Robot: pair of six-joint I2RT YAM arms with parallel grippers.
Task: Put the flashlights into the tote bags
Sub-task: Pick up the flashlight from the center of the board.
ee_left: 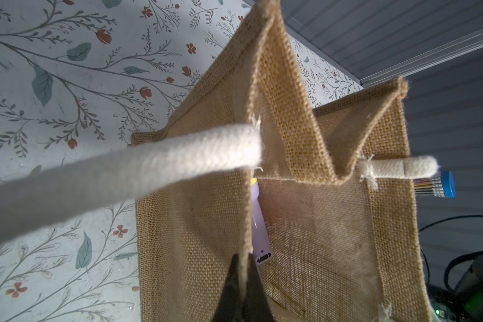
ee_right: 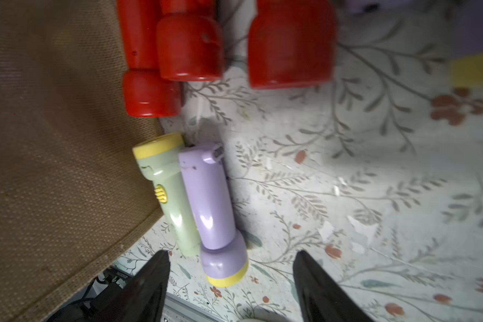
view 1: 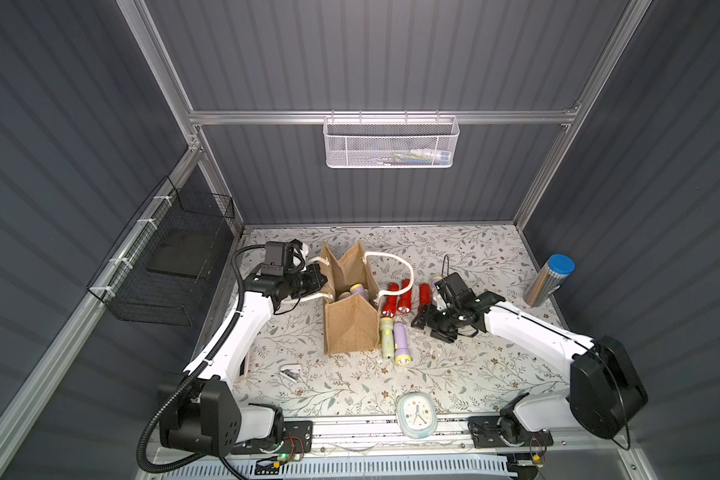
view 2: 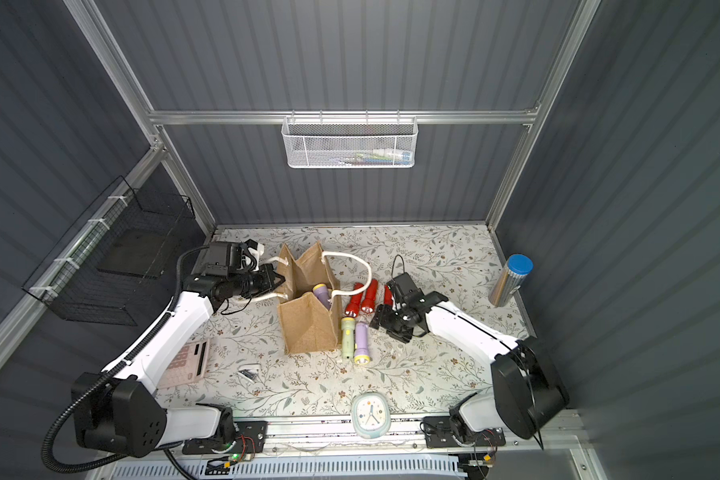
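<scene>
Risk: R gripper (ee_right: 231, 252), jaws apart & empty, has lavender flashlight (ee_right: 209, 195) just ahead, touching green flashlight (ee_right: 168, 192); closing may snag both or knock them apart. L gripper (ee_left: 244, 264) pinches tote bag (ee_left: 318, 237) rim; thin fabric could slip, mouth collapsing.

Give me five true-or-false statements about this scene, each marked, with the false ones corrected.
1. The left gripper is shut on the tote bag at its edge. True.
2. The right gripper holds a red flashlight. False: it is open and empty over the table.
3. A lavender flashlight sits inside the tote bag. True.
4. The pale green flashlight is inside the bag. False: it lies on the table beside the bag, next to another lavender flashlight.
5. The alarm clock is at the table's back edge. False: it is at the front edge, between the arm bases.
</scene>
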